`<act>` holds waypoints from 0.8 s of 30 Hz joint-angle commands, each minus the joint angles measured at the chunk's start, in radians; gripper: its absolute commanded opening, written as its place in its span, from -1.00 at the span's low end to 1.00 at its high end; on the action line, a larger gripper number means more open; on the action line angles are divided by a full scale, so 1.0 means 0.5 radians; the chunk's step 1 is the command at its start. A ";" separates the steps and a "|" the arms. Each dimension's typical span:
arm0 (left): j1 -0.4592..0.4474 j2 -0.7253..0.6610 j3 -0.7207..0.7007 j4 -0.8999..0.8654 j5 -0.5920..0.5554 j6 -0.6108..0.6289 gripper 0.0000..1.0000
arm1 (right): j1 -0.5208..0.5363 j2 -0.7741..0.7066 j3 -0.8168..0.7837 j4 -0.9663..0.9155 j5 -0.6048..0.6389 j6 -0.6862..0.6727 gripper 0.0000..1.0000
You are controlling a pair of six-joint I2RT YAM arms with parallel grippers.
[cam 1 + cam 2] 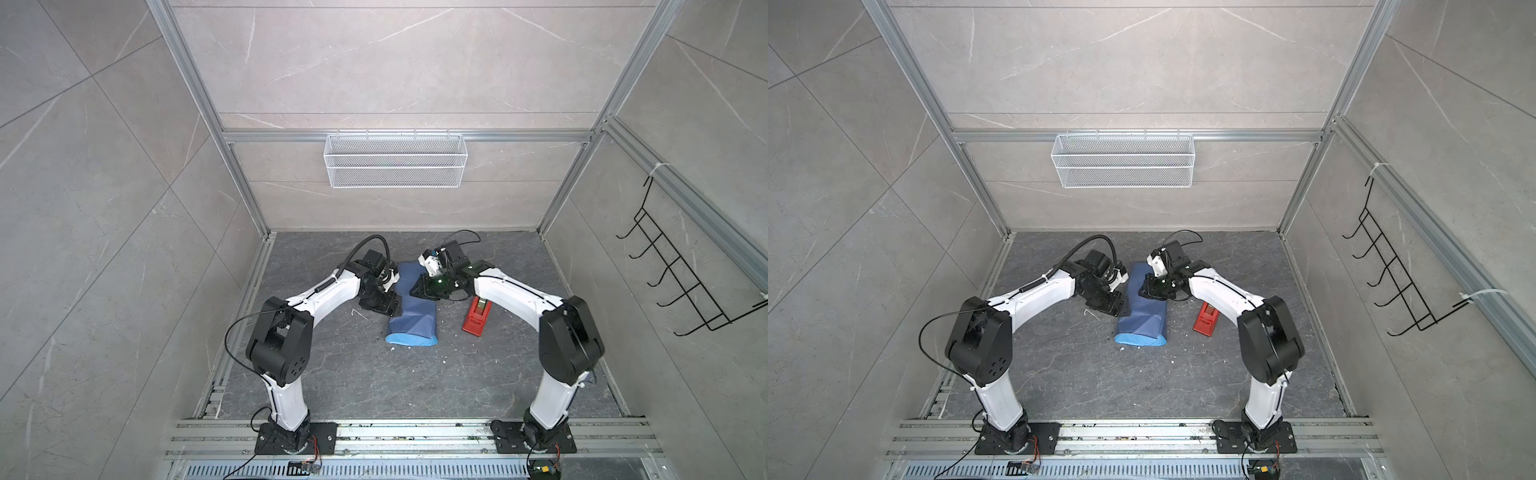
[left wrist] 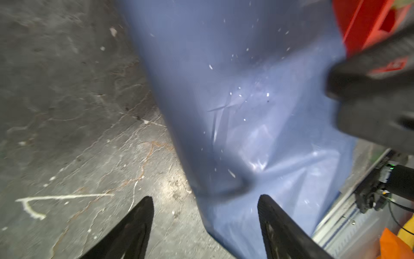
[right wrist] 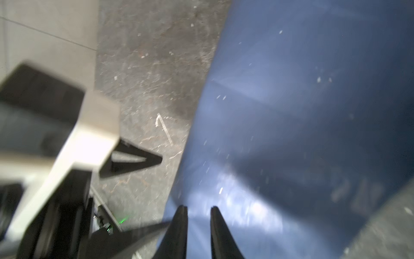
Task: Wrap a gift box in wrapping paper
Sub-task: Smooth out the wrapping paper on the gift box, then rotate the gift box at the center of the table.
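Fingers (image 2: 139, 224) of my left gripper (image 2: 206, 197) stand wide apart at the edge of the wrapping paper (image 1: 411, 307), which lies folded on the table (image 1: 374, 382); my right gripper (image 3: 198, 206) is nearly closed above it, whether grasping I cannot tell.

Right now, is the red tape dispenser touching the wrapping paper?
Apart. In both top views a strip of bare floor shows between the red tape dispenser and the side of the wrapping paper.
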 commanded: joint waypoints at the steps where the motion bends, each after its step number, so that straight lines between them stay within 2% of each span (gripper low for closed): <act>1: -0.063 0.043 -0.024 0.026 -0.119 -0.031 0.53 | -0.046 0.100 0.010 -0.019 0.015 -0.045 -0.55; 5: -0.065 0.014 -0.093 0.059 -0.294 0.026 0.51 | -0.089 0.144 -0.087 0.032 -0.047 0.003 -0.54; 8: -0.063 0.004 -0.105 0.066 -0.377 0.083 0.50 | -0.095 0.134 -0.034 -0.023 -0.051 -0.030 -0.52; 10: -0.061 -0.020 -0.087 0.054 -0.451 0.131 0.50 | -0.104 0.123 0.074 -0.089 -0.052 -0.050 -0.44; 13: -0.031 -0.069 -0.092 0.072 -0.560 0.196 0.50 | -0.134 0.196 0.378 -0.247 -0.043 -0.143 -0.31; 16: 0.033 -0.048 -0.088 0.076 -0.547 0.186 0.50 | -0.176 0.424 0.820 -0.491 0.010 -0.276 -0.20; 22: 0.109 -0.125 -0.084 0.051 -0.478 0.280 0.50 | -0.261 0.844 1.397 -0.822 0.033 -0.389 -0.22; 24: 0.138 -0.151 -0.108 0.052 -0.456 0.307 0.50 | -0.260 0.888 1.449 -0.922 0.047 -0.411 -0.26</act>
